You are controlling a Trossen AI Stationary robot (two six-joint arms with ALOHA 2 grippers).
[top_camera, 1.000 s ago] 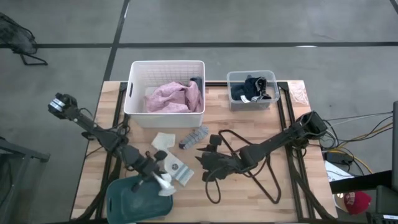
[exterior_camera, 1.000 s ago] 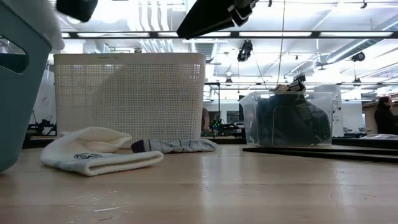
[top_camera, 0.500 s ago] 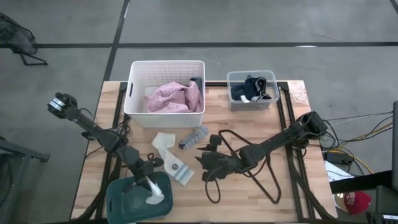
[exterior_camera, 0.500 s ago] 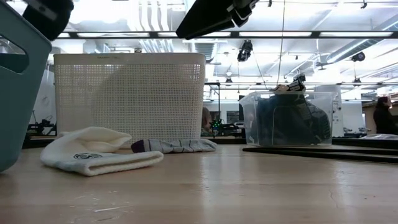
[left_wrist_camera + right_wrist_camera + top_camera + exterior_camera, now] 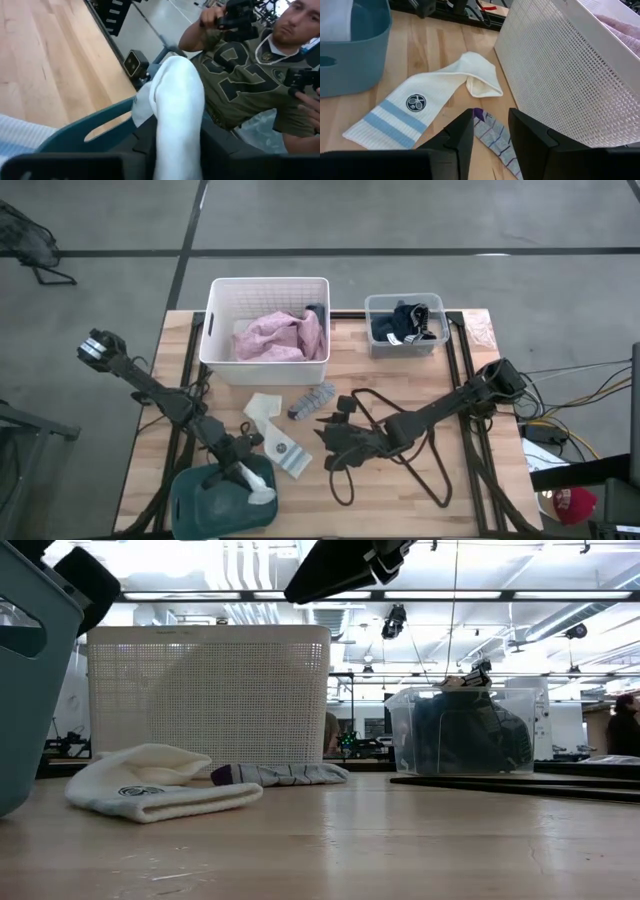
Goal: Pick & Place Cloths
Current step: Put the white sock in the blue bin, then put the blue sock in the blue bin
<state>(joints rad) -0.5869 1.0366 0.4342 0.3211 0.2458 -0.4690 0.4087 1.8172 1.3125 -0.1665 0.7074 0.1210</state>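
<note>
1. white mesh basket (image 5: 222,332) at the far side of the tabletop (image 5: 400,380), holding a pink garment (image 5: 280,337) with a dark piece at its far right corner.
2. clear bin (image 5: 404,324) to the right of it, holding dark navy garments (image 5: 404,322).
3. teal tub (image 5: 205,505) at the near left corner; left gripper (image 5: 243,476) over it, letting go of a white sock (image 5: 176,105) that hangs above the tub's rim.
4. lying loose on the tabletop between basket and tub: a cream sock with blue stripes (image 5: 427,102), and beside it a grey sock with purple toe (image 5: 278,774).
5. right gripper (image 5: 490,131) well above the middle of the tabletop, fingers apart and empty, pointing at the grey sock; thin black hanger (image 5: 420,455) under that arm.
6. person in an olive shirt (image 5: 245,80) beyond the tub, seen from the left wrist.
</note>
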